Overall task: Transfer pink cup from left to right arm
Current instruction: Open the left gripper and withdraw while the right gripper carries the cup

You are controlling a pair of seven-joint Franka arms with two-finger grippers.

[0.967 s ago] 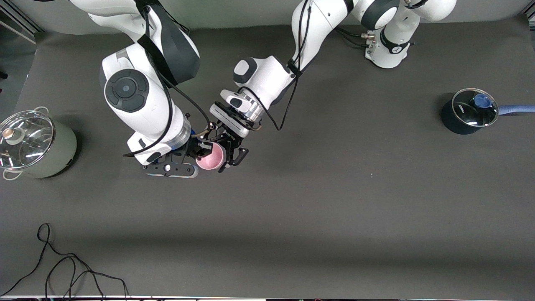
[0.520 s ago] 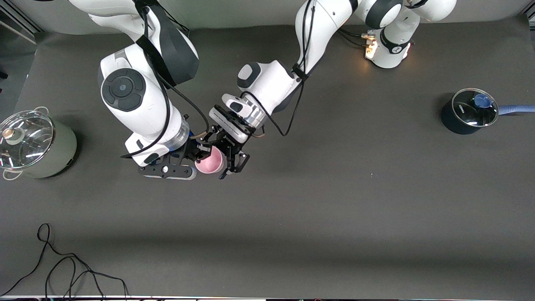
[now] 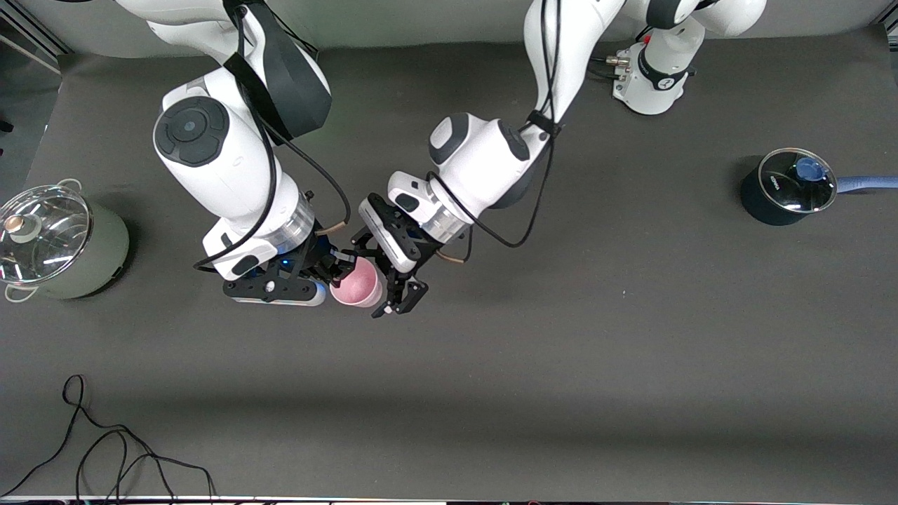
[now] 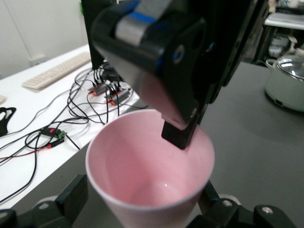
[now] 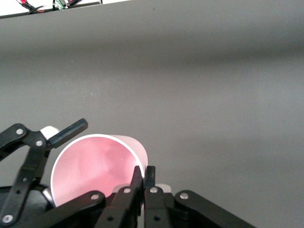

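Observation:
The pink cup [image 3: 356,284] hangs above the middle of the table, its mouth turned upward. My right gripper [image 3: 338,272] is shut on the cup's rim: in the right wrist view its fingertips [image 5: 144,173] pinch the wall of the cup [image 5: 95,166], one inside and one outside. My left gripper [image 3: 380,275] is open, and its fingers [image 4: 71,194] stand on either side of the cup [image 4: 149,166] with a gap to its wall. The right gripper's finger [image 4: 180,135] reaches into the cup's mouth.
A pale green pot [image 3: 52,242] with a glass lid stands at the right arm's end of the table. A dark blue saucepan [image 3: 786,186] with lid stands at the left arm's end. A black cable [image 3: 105,449] lies near the front edge.
The left gripper's fingers have spread off the cup's sides. Both hands and the cup have drifted slightly toward the front camera, and the left arm's wrist has swung toward its own end.

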